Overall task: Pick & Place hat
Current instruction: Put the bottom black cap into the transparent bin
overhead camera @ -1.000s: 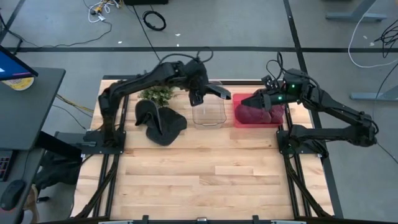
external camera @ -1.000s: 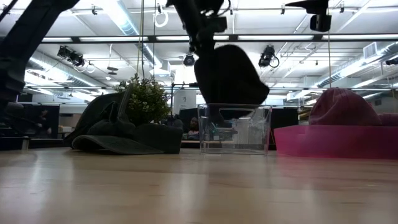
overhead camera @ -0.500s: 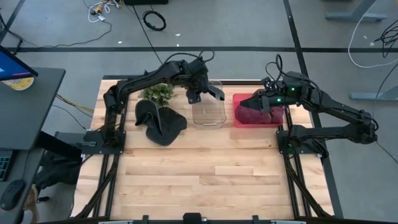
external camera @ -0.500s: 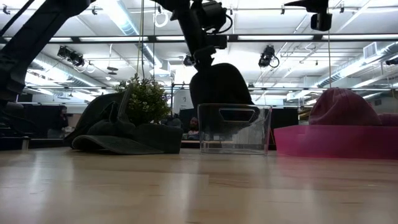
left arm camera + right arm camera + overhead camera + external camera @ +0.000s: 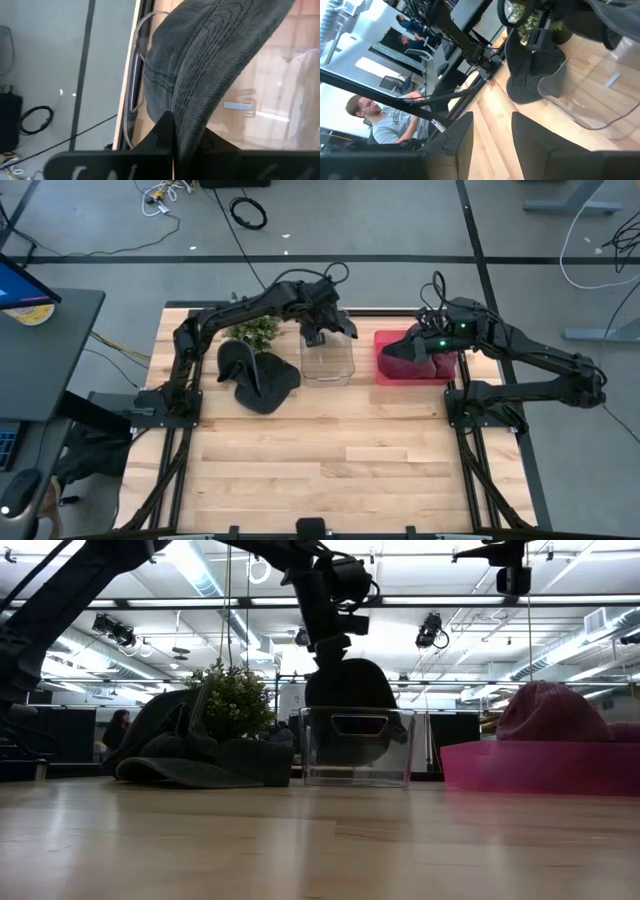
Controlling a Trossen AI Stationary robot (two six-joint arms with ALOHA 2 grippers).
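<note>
Hat [image 5: 347,690] upright (brim up) in bin [image 5: 355,747]

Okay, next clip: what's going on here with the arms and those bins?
The left pincer is shut on a dark grey hat and holds it low in the clear plastic bin at the back of the table. More dark hats lie in a pile beside a small plant. The right pincer hovers over the pink bin, which holds a maroon hat, its fingers apart and empty.
</note>
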